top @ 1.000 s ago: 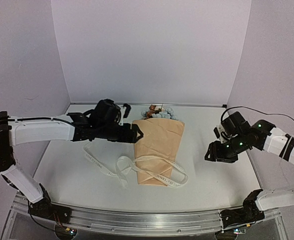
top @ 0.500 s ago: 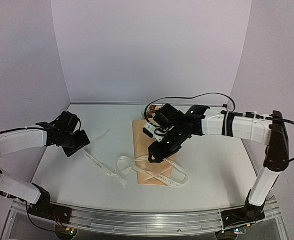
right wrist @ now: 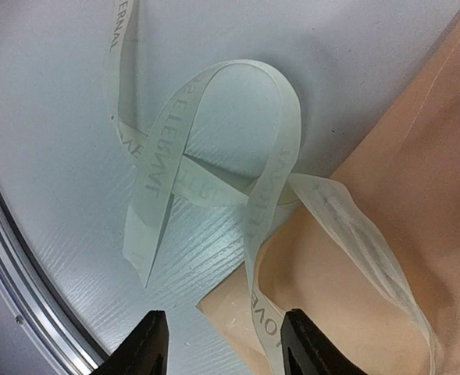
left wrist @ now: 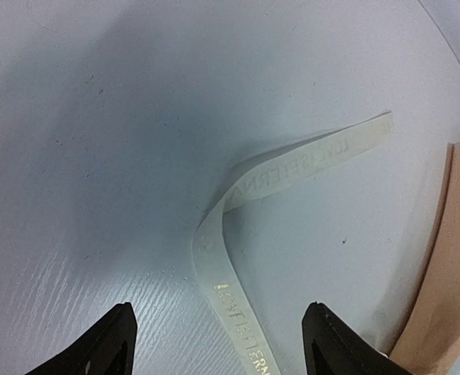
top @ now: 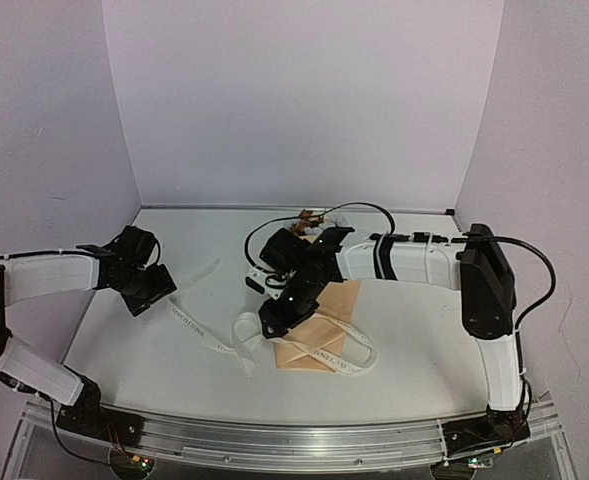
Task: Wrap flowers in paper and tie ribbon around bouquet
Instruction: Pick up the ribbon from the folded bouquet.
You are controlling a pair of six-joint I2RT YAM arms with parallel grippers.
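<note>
Bouquet [top: 336, 305] lies on the table [top: 424, 340], ribbon [right wrist: 161, 152] looped across it; right gripper [right wrist: 222, 332] hovers above, jaws apart; left gripper [left wrist: 220, 320] spread, empty.

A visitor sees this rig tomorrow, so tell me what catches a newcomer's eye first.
The tan bouquet lies mid-table, flowers at its far end, with a cream ribbon looped across its narrow near end. The right arm reaches across it, jaws open above that loop. The left arm hangs at the left over a loose ribbon tail.
</note>
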